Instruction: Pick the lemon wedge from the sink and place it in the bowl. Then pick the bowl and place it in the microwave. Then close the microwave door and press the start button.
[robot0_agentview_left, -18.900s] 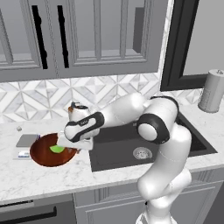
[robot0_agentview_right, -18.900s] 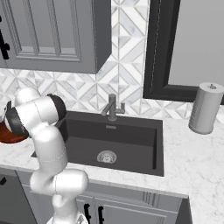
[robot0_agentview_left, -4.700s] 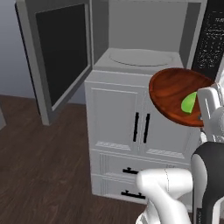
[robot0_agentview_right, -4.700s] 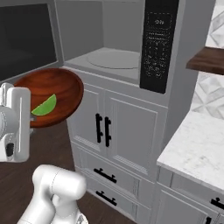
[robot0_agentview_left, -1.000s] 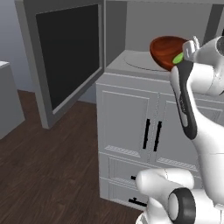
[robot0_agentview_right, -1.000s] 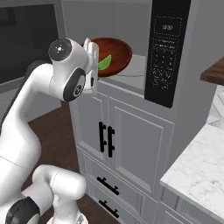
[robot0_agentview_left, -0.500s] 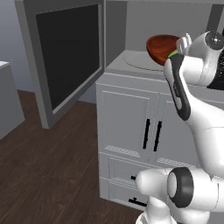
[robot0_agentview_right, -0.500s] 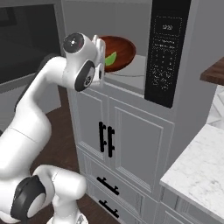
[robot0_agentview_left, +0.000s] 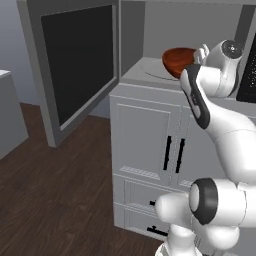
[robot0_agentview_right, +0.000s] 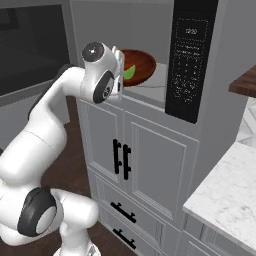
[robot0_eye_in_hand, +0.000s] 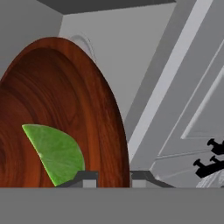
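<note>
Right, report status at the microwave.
Jaws shut on bowl rim. Lemon wedge inside bowl. Bowl at microwave opening, door open. Nothing blocking.

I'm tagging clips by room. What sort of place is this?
A kitchen, most likely: a built-in microwave with its door swung open, grey cabinets below, and a marble counter alongside.

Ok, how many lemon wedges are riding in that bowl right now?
1. A single lemon wedge lies inside the bowl, near the rim the pincer grips, as the bowl is carried into the microwave. Part of the bowl is out of view, so more could be hidden.
</note>
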